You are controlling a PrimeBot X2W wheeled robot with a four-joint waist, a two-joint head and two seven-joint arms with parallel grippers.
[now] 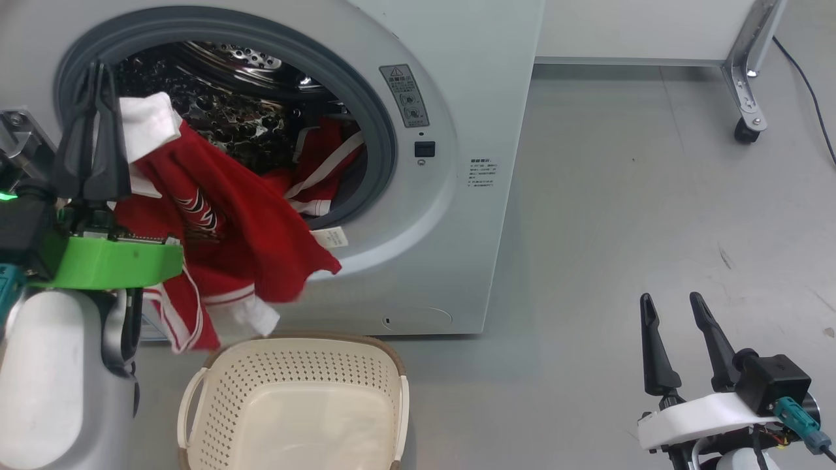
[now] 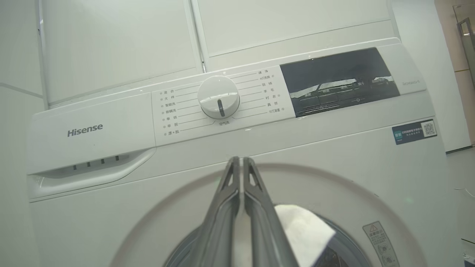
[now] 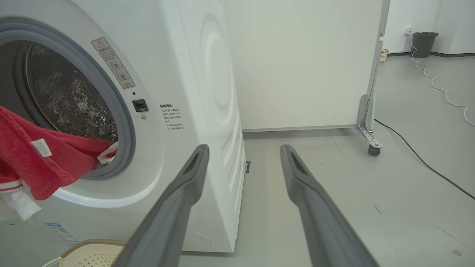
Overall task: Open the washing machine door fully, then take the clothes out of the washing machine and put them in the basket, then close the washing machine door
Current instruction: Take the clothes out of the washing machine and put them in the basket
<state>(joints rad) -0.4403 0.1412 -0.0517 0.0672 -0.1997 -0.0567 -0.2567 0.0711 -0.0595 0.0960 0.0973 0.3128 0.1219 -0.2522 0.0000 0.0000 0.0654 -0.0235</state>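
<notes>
Small cream perforated plastic basket (image 1: 297, 365) with brown rim is sitting on the grey floor (image 1: 620, 215) right in front of the big white front-loading washing machine (image 1: 470, 98), below its mouth. Nothing is lying in the part of the basket in view.

Right gripper (image 1: 671, 299) is hovering low, off to the machine's right front corner. Its long dark fingers are standing wide apart, holding nothing.

Left gripper (image 1: 96, 68) is hanging at the left edge of the machine's mouth, fingers pressed together, clamping the white trim of the bright red clothes (image 1: 248, 235). That garment is draping down out of the mouth, over the grey rubber ring (image 1: 385, 130), with its lower end dangling just above the basket's rear rim. A second red piece with white stripes (image 1: 326, 170) is lying inside the steel perforated drum (image 1: 228, 98) at the mouth's right side.

Beyond the machine's right side, a white panel on a metal caster leg (image 1: 744, 98) is standing, and a black cable (image 1: 810, 85) is running across the floor.
</notes>
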